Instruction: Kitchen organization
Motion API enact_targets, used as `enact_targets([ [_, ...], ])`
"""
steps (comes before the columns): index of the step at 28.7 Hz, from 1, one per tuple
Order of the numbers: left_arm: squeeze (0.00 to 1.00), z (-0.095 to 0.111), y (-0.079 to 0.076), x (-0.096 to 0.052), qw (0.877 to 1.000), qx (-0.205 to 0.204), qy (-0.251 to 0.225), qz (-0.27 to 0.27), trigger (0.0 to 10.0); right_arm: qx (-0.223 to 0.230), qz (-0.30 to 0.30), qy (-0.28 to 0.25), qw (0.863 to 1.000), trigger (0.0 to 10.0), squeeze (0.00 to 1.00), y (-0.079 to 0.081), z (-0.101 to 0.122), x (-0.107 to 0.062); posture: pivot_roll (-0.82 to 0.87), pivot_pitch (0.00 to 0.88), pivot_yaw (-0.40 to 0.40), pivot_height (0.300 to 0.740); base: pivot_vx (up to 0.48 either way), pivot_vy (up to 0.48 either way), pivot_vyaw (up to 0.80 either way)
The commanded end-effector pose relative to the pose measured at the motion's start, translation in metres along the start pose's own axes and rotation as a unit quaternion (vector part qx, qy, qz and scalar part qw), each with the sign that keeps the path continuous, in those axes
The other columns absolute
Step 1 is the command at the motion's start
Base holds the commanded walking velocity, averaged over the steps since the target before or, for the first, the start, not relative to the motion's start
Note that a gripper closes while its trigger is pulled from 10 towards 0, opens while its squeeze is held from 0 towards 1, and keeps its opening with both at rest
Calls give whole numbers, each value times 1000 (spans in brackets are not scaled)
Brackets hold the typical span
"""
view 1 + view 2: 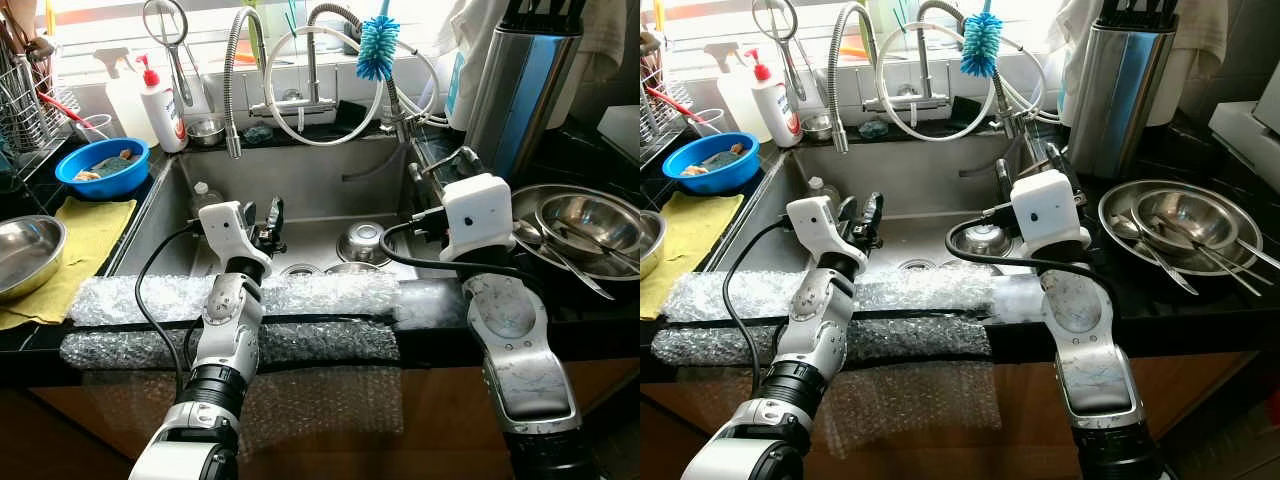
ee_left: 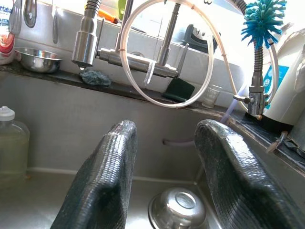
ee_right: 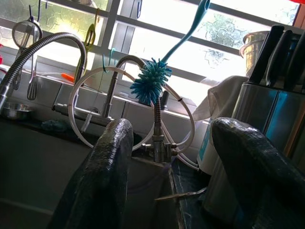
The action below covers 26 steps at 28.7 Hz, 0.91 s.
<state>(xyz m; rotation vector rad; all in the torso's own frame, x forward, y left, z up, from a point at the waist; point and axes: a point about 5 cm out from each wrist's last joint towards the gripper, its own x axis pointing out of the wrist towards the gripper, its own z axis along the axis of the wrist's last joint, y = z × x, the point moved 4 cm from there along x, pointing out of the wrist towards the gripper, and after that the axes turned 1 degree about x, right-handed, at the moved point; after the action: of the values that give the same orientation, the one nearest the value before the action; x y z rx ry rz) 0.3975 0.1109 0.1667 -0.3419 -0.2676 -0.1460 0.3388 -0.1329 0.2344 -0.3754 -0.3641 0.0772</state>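
Over the sink (image 1: 300, 190), I hold both arms forward across the bubble wrap (image 1: 300, 295) that pads the front edge of the tabletop (image 1: 590, 310).

Left end effector (image 1: 262, 228): positioned above the sink basin, left of centre. Its fingers (image 2: 102, 181) stand apart, with nothing between them. In the left wrist view, a small steel bowl (image 2: 177, 209) sits overturned on the sink floor, below and just beyond the fingertips. A clear bottle (image 2: 12, 138) with a white cap stands at the basin's left wall.

Right end effector (image 1: 440, 175): positioned at the right rim of the sink, raised toward the faucet area. Its fingers (image 3: 100, 176) are spread wide and grip nothing. The right wrist view looks past them at a blue brush (image 3: 151, 81) hanging over the tap (image 3: 114, 90), and at a knife block (image 3: 267, 119) on the right.

Surroundings:
- Right tabletop: a steel plate (image 1: 530, 215) carrying a steel basin (image 1: 590, 222) and spoons (image 1: 560, 255).
- Back ledge: a soap bottle (image 1: 162, 105) with red pump, a spray bottle (image 1: 120, 95), and a little steel cup (image 1: 206, 130).
- Left tabletop: a blue bowl (image 1: 102, 166), a yellow cloth (image 1: 85, 235), a steel pan (image 1: 25, 255) resting on that cloth, and a wire rack (image 1: 25, 110) at the far edge.
- A white hose (image 1: 325, 85) loops around the tap.
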Motion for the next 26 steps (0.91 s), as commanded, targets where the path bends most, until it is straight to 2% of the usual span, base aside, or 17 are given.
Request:
enact_targets([
  [1, 0, -9, 9, -5, 1000, -3, 16, 16, 10000, 9, -2, -1, 1000, 10000, 0, 0, 1, 3, -173, 0, 69, 740, 0, 0, -800],
  [2, 0, -9, 9, -5, 1000, -3, 16, 16, 10000, 9, -2, -1, 1000, 10000, 0, 0, 1, 3, -173, 0, 69, 740, 0, 0, -800],
  [4, 0, -2, 11, -3, 1000, -5, 1, 21, 10000, 41, -14, 17, 999, 10000, 0, 2, -16, -4, -166, 0, 69, 740, 0, 0, -669],
  [12, 0, -2, 11, -3, 1000, -4, 1, 19, 10000, 48, -6, 44, 998, 10000, 0, 11, -38, -16, -168, 0, 70, 740, 0, 0, -129],
  [23, 0, 0, 10, -1, 1000, -4, -3, 18, 10000, 53, -5, 41, 998, 10000, 0, 14, -40, -17, -166, 0, 72, 740, 0, 0, 0],
  [26, 0, 0, 10, -1, 1000, -3, -3, 17, 10000, 54, -5, 33, 998, 10000, 0, 14, -37, -16, -166, 0, 73, 740, 0, 0, -781],
])
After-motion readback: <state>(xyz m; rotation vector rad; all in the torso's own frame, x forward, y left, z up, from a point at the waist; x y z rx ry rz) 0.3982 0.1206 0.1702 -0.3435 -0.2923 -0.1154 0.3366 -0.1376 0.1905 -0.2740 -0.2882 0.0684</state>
